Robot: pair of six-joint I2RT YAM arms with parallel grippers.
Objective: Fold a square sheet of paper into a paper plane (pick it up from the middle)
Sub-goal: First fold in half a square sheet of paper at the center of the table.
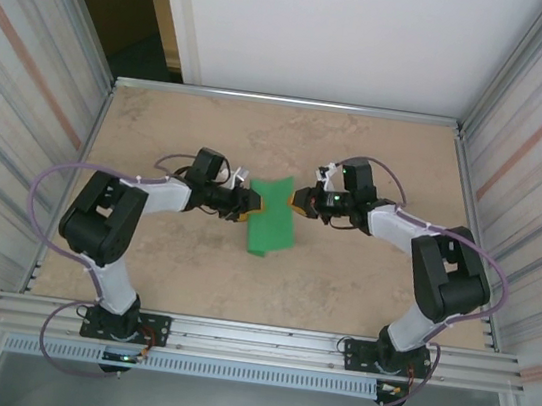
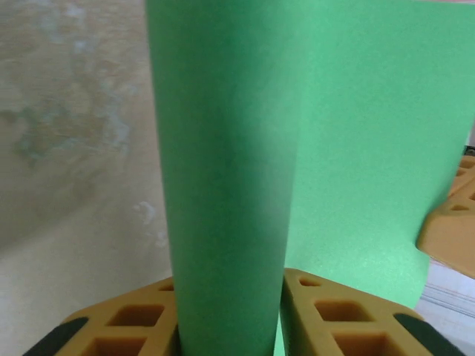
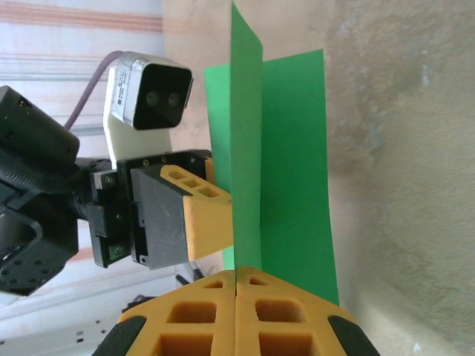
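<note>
Square sheet of paper (image 1: 272, 218) at mid-frame in the top view, partly folded, long axis running up and down the frame, hung between both grippers. Right gripper (image 3: 236, 293) clenched flat on the sheet's right edge, paper rising straight out of the closed tips. Left gripper (image 2: 230, 330) straddling a rounded fold, fingers (image 2: 341, 319) apart; pinching or letting go, cannot tell. Both arms equally near. Likely next: pressing that fold into a crease along the same axis.
</note>
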